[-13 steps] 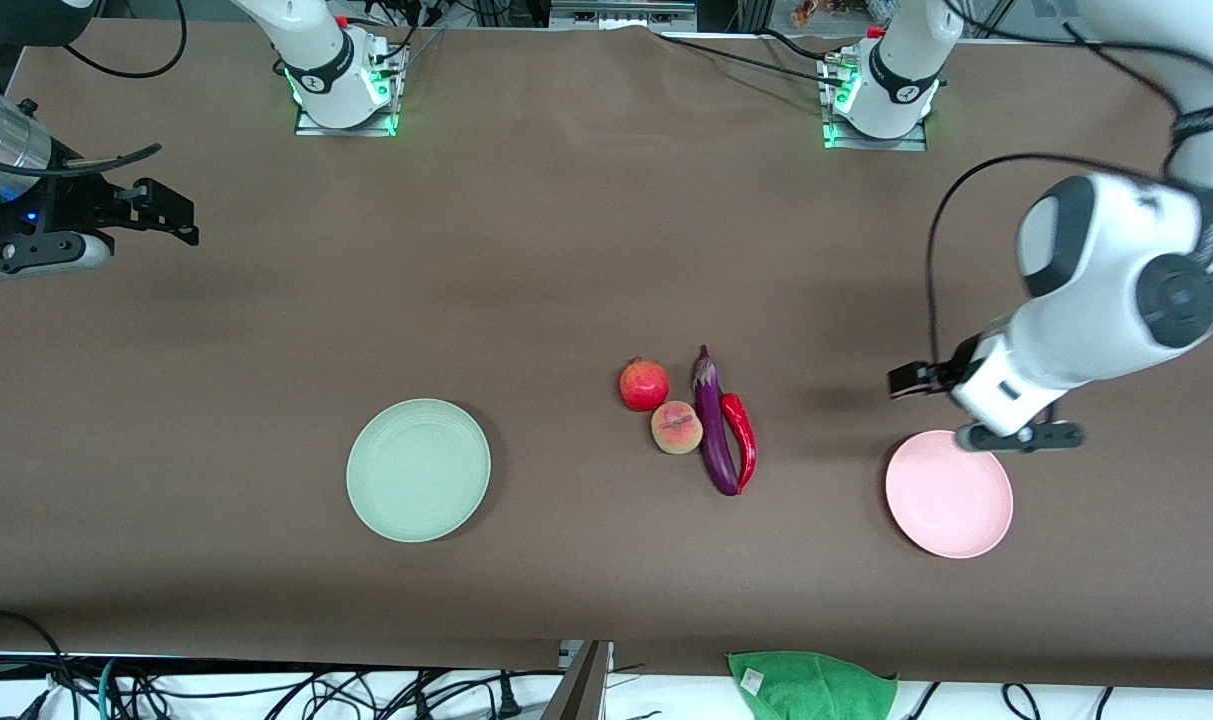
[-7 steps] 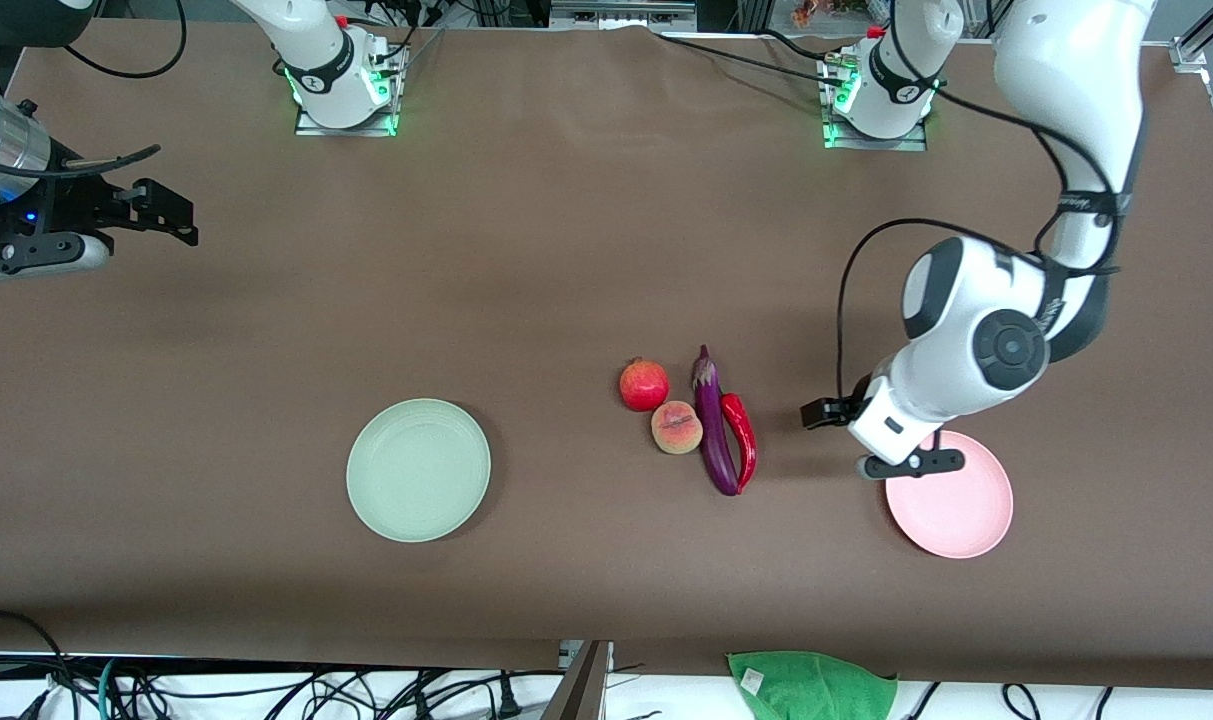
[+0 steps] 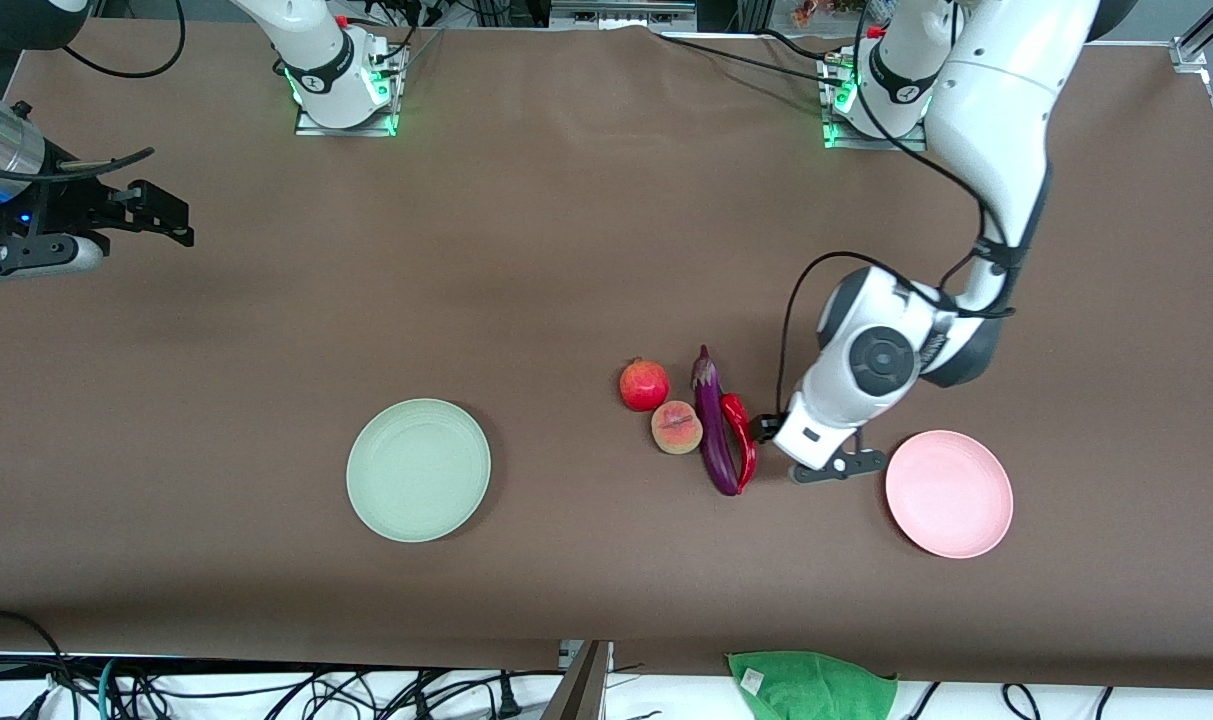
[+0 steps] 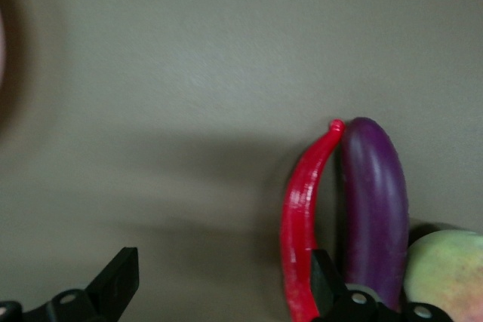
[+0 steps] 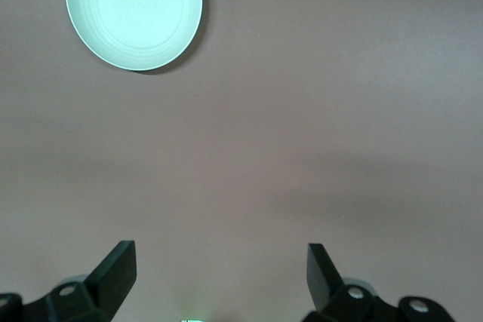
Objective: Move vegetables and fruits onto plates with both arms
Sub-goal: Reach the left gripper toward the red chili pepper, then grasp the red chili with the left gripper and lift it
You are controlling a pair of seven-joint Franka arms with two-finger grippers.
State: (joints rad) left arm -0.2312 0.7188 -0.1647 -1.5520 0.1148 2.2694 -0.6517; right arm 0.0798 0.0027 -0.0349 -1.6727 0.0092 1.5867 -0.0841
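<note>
Moved: left gripper (image 3: 781,450) has swung from over the pink plate (image 3: 950,494) toward the produce cluster; it now hangs just beside the chili pepper (image 3: 743,438), on the side toward the left arm's end of the desk (image 3: 566,250).
Unmoved: right gripper (image 3: 156,210) waits over the right arm's end of the desk, well apart from everything.
Left jaws: spread wide, nothing between them; in the left wrist view one finger sits against the chili pepper's lower end.
Right jaws: released, empty.
Produce: eggplant (image 3: 714,425) and chili pepper lie side by side, touching; peach (image 3: 677,428) touches the eggplant, pomegranate (image 3: 644,385) just beside the peach, farther from the front camera.
Plates: green plate (image 3: 418,484) and pink plate both bare.
Meaning: no item transferred yet; the left arm seems to be lining up on the chili pepper.
Risk: the eggplant pressed against the pepper may get nudged or caught.
</note>
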